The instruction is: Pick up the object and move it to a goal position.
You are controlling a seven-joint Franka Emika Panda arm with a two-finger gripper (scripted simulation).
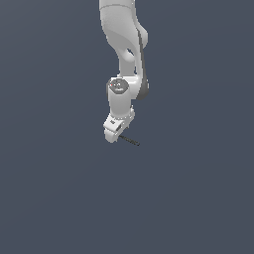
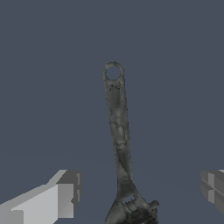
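While my gripper (image 2: 140,192) hangs low over the floor (image 1: 198,198), the object shows in the wrist view as a dark grey adjustable wrench (image 2: 119,131), not a plain rod: a long flat handle with a ring hole at the far end and a jawed head at the near end, close under the camera. It lies flat on the floor between my 2 fingers (image 2: 57,197), which stand wide apart, 1 on each side, neither touching it; so the hand is released and holds nothing. In the exterior view the gripper (image 1: 118,133) sits just above the wrench (image 1: 130,141), whose handle pokes out toward that view's right. Risks noted. 1: the wrench is thin and flat, so if I close too high the pads may pass over it or only nip its top edge, and it would slip out on the lift. 2: the fingers appear to bracket the neck just behind the head, not the middle of the handle; I judge that the long handle may then droop or swing about the pinch point once clear of the floor. 3: the handle runs at a slight slant between the fingers, so 1 pad could touch first and push the wrench round before the other arrives. 4: descending too far would drive the fingertips into the floor. No goal marker is visible in either view.
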